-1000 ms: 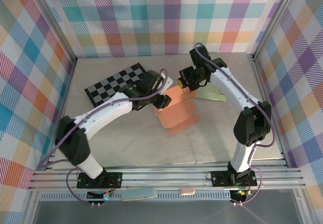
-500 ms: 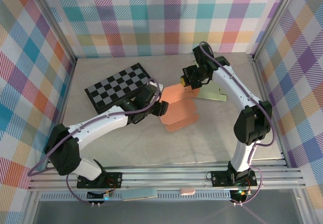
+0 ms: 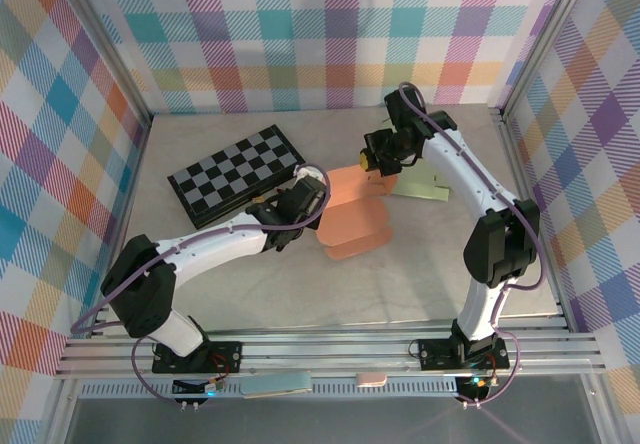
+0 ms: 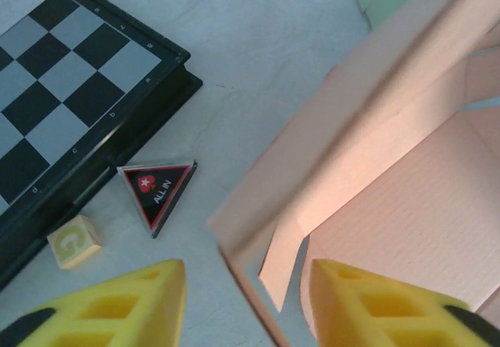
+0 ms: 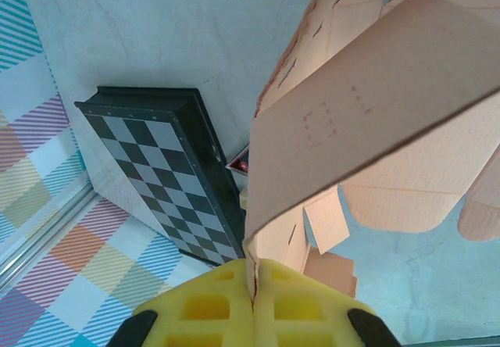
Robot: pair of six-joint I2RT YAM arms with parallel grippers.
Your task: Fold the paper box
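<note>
The orange paper box (image 3: 352, 216) lies half unfolded mid-table, its flaps loose. My right gripper (image 3: 374, 162) is at its far edge, shut on the rim of a raised panel (image 5: 367, 89), which is pinched between the yellow fingertips (image 5: 211, 308). My left gripper (image 3: 320, 208) is at the box's left side. In the left wrist view its yellow fingers (image 4: 117, 304) stand apart on either side of an upright corner wall of the box (image 4: 258, 237), with a gap on both sides of it. My left gripper (image 4: 248, 304) is open.
A black-and-white chessboard (image 3: 235, 174) lies left of the box, close to the left arm. Beside it are a black triangular "ALL IN" chip (image 4: 158, 191) and a small wooden letter block (image 4: 74, 241). A pale green sheet (image 3: 420, 186) lies right of the box. Plaid walls enclose the table.
The left arm has swung and settled at the box's left wall, and its jaws have narrowed. The right gripper has barely moved, and the box lies almost where it was.
</note>
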